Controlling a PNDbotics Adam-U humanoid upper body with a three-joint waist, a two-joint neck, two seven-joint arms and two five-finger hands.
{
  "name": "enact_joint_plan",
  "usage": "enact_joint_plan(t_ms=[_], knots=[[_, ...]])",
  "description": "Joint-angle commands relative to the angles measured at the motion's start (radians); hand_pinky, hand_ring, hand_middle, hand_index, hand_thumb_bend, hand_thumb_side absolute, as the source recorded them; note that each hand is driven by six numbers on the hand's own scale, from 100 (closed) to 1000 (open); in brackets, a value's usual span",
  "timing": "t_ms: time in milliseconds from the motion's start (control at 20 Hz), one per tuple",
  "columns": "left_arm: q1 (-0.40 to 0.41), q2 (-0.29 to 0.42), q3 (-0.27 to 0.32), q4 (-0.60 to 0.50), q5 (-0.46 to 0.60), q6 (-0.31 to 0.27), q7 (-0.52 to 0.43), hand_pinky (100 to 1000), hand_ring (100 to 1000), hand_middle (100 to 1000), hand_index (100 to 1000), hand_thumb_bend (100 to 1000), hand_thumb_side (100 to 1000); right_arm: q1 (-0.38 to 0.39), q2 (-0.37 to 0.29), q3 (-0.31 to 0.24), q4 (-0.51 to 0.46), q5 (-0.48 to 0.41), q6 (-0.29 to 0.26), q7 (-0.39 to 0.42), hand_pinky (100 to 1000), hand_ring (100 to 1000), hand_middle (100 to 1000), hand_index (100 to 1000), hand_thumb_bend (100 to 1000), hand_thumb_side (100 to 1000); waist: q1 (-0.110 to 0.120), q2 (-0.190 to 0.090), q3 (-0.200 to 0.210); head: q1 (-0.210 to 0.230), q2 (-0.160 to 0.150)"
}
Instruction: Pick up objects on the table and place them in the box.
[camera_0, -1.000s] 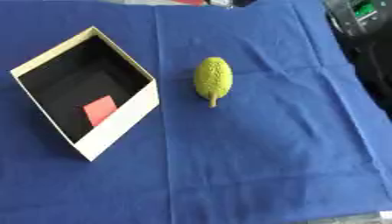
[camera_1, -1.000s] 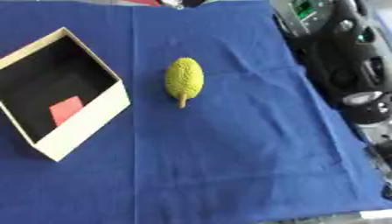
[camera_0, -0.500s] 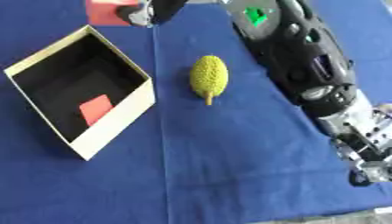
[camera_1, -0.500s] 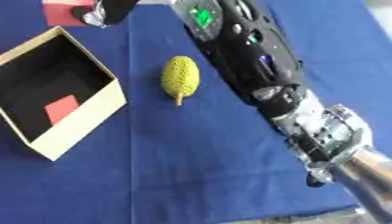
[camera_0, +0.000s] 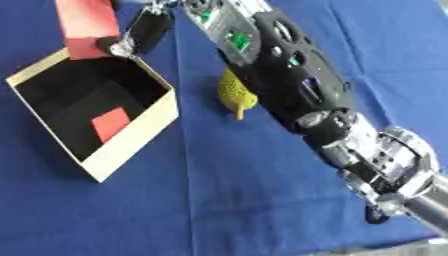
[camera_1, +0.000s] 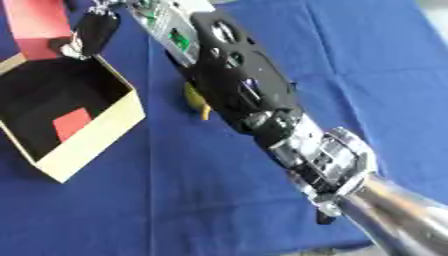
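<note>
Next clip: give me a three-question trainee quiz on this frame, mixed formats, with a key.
1. True or false: the red block already rests on the box floor.
2. Which hand holds that block: A left, B right?
3. Fill in: the yellow-green fruit lies on the blue ____.

Key: 1 false, the right hand holds it over the box's far corner; a separate small red piece lies inside. 2 B. 3 cloth.

The cloth is lying matt and blue, woven-looking. The box is showing cardboard-like cream walls with a matt black lining, while the arm is gleaming in glossy black plastic and polished silver metal. The fruit is looking bumpy and yellow-green.
</note>
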Motion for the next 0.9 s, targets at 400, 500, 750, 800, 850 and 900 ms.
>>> enact_joint_plan(t_ms=[400,500,750,800,850,900], knots=[[-0.020,0.007,-0.002,-0.017,0.005,-0.008,0.004,708,780,760,797,153,700,-0.022,0.069,-0.005,0.067,0.073,-0.040,-0.015,773,599,313,894,100,146,0.001,-0.025,0.014,-0.012,0.007],[-0.020,0.007,-0.003,-0.017,0.005,-0.008,0.004,708,780,760,797,154,698,-0.020,0.074,-0.003,0.072,0.079,-0.047,-0.014,770,598,311,894,100,140,0.000,-0.027,0.014,-0.012,0.009],[-0.012,0.013,0.004,-0.017,0.005,-0.018,0.026,708,776,757,797,165,687,-0.018,0.063,0.016,0.033,0.081,-0.068,0.001,763,594,309,901,100,103,-0.003,-0.038,0.007,-0.003,0.023],[-0.009,0.015,0.006,-0.017,0.003,-0.019,0.031,708,777,757,798,166,687,-0.018,0.057,0.022,0.018,0.082,-0.071,0.005,761,592,306,903,100,101,-0.003,-0.041,0.004,-0.001,0.026],[-0.005,0.018,0.008,-0.017,0.001,-0.018,0.035,708,777,757,798,166,686,-0.017,0.052,0.029,0.003,0.082,-0.075,0.011,758,591,307,905,100,104,-0.004,-0.045,0.000,0.002,0.029],[-0.002,0.020,0.010,-0.017,-0.003,-0.017,0.039,709,777,757,798,167,685,-0.014,0.048,0.039,-0.011,0.080,-0.079,0.021,757,591,310,906,100,108,-0.004,-0.048,-0.003,0.004,0.033]])
